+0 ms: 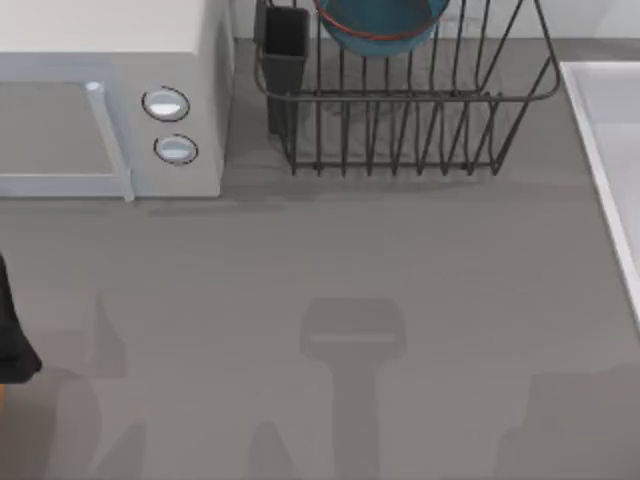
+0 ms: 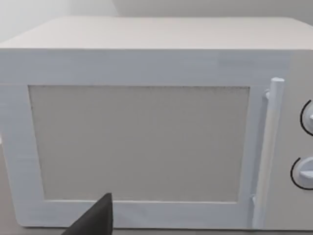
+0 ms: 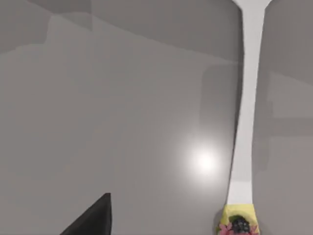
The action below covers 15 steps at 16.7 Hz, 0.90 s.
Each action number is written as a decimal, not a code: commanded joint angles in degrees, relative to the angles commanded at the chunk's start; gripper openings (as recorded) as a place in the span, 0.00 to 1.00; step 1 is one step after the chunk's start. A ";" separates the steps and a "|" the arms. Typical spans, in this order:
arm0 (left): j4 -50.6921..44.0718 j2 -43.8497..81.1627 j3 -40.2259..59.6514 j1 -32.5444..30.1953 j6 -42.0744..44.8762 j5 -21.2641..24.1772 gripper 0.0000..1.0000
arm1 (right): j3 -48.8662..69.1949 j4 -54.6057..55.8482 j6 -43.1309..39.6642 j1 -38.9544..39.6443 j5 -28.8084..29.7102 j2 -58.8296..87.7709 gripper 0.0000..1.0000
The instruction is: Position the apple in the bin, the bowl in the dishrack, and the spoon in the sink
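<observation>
The blue bowl (image 1: 380, 25) with its reddish rim sits inside the black wire dishrack (image 1: 400, 120) at the back middle of the table. The white sink (image 1: 610, 160) runs along the right edge. In the right wrist view the pale spoon (image 3: 247, 107) stretches lengthwise over a glossy grey surface, its handle ending in a yellow and pink patterned tip. A black piece of my right gripper (image 3: 95, 218) shows beside it, apart from the spoon. A black piece of my left gripper (image 2: 98, 218) faces the microwave door. My left arm (image 1: 15, 330) sits at the table's left edge. The apple and the bin are out of view.
A white microwave (image 1: 110, 100) with two round knobs (image 1: 170, 125) and a vertical door handle (image 2: 266, 152) fills the back left. A dark cutlery cup (image 1: 285, 45) stands at the dishrack's left corner. Arm shadows fall across the grey tabletop (image 1: 330, 270).
</observation>
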 joint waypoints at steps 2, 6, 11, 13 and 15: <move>0.00 0.00 0.00 0.00 0.00 0.00 1.00 | 2.59 -0.88 -2.79 -0.69 0.19 1.62 1.00; 0.00 0.00 0.00 0.00 0.00 0.00 1.00 | 3.44 -0.92 -3.62 -0.89 0.22 1.93 1.00; 0.00 0.00 0.00 0.00 0.00 0.00 1.00 | 1.97 1.35 -3.48 -0.70 0.19 2.90 1.00; 0.00 0.00 0.00 0.00 0.00 0.00 1.00 | -0.31 5.73 -3.43 -0.75 0.22 4.97 1.00; 0.00 0.00 0.00 0.00 0.00 0.00 1.00 | -3.33 11.84 -3.39 -0.77 0.22 7.72 1.00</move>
